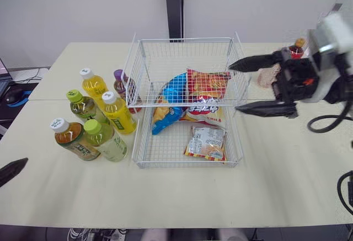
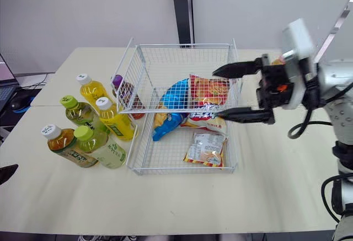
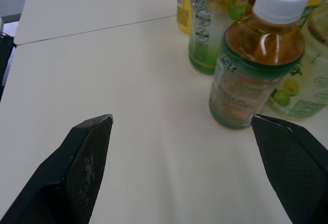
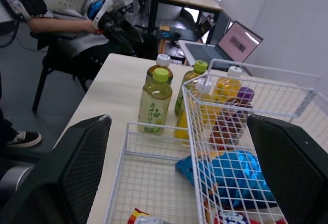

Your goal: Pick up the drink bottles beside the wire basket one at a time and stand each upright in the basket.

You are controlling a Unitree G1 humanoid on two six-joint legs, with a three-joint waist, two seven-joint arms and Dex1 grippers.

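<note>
No bottle stands in the basket (image 1: pixel 187 165) yet; it carries snack packets (image 1: pixel 207 84), so the whole job is left. Nearest, left of the basket, the left gripper (image 3: pixel 182 117) has its jaws wide, with the brown tea bottle (image 3: pixel 251 75) just ahead of them, untouched. Five more bottles (image 1: pixel 102 106) stand behind it beside the basket. The right gripper (image 1: pixel 234 86) hovers over the basket's right rim, jaws wide and empty. One more bottle (image 1: pixel 298 47) stands beyond it.

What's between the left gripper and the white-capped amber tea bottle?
Nothing visible: bare table lies between the open left gripper and the amber tea bottle; the other bottles stand behind it.
</note>
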